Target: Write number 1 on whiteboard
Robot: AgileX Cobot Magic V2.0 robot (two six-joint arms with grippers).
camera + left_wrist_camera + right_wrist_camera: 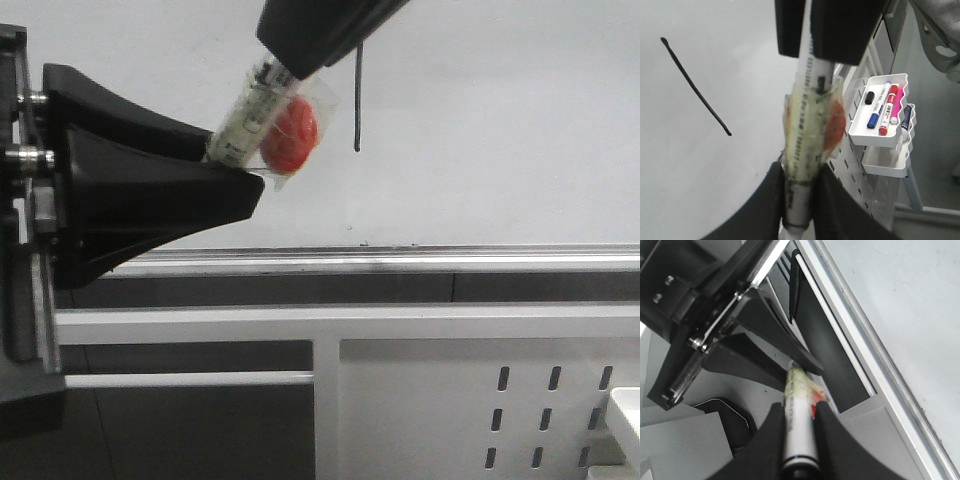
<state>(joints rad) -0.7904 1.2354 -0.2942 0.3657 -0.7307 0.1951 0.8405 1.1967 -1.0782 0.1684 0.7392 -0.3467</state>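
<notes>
The number 1 point(357, 100) is a thin black stroke on the whiteboard point(500, 120), just right of the grippers. It also shows in the left wrist view point(695, 85). A white marker pen point(252, 112), wrapped in clear tape with a red round piece point(292, 135), is held at an angle in front of the board. My left gripper point(236, 160) is shut on its lower end point(799, 200). My right gripper point(298, 62) is shut on its upper end point(800, 435). The pen's tip is hidden.
A silver rail point(450, 258) runs along the board's lower edge. Below it is a white panel with slotted holes point(480, 410). White trays point(879, 132) hang on that panel and hold several markers point(880, 107).
</notes>
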